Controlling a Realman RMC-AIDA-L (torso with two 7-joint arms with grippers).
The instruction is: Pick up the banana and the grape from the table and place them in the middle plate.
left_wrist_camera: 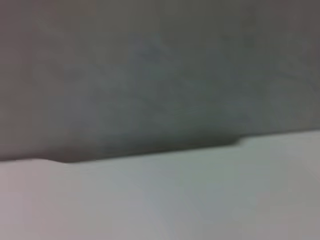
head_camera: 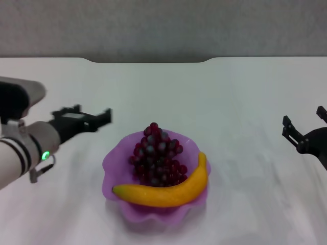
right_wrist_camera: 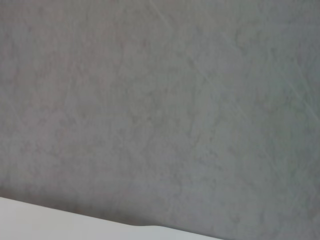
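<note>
The light purple middle plate [head_camera: 113, 164] with a wavy rim sits on the white table [head_camera: 230, 102], front and centre in the head view. Inside it lies the dark red bunch of grape [head_camera: 156, 155], with the yellow banana [head_camera: 168, 193] curved along the plate's near side. My left gripper [head_camera: 93, 113] hovers to the left of the plate, apart from it, open and holding nothing. My right gripper [head_camera: 304, 120] hangs far to the right, also open and holding nothing. Neither wrist view shows the fruit or the plate.
The table's far edge has a notch [head_camera: 148, 61] against a grey wall [head_camera: 163, 25]. The left wrist view shows that notched edge [left_wrist_camera: 150, 150] and the wall; the right wrist view shows mostly wall [right_wrist_camera: 160, 100] with a strip of table.
</note>
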